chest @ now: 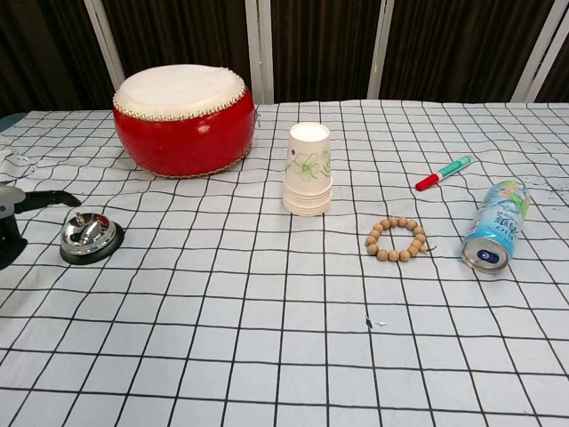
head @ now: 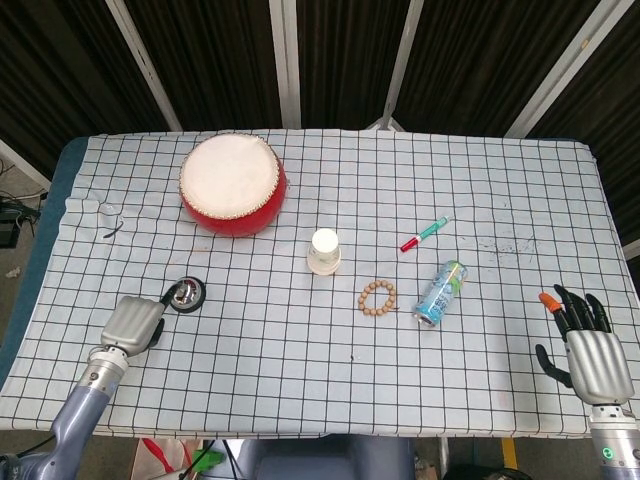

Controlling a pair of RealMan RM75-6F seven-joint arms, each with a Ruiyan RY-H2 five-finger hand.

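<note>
A small chrome call bell (head: 186, 294) (chest: 89, 237) on a black base sits at the table's left front. My left hand (head: 133, 322) (chest: 9, 222) lies just left of it and holds nothing. One dark finger (chest: 49, 199) reaches toward the bell and ends just over its top; the other fingers are hidden under the hand's silver back. My right hand (head: 590, 350) rests near the front right corner with black fingers spread and nothing in it. It shows only in the head view.
A red drum (head: 232, 185) (chest: 182, 120) stands at the back left. A stack of paper cups (head: 324, 250) (chest: 308, 169) is in the middle. To its right lie a bead bracelet (head: 378, 298) (chest: 396, 238), a tipped can (head: 441, 292) (chest: 494, 225) and a marker (head: 424, 234) (chest: 443, 173).
</note>
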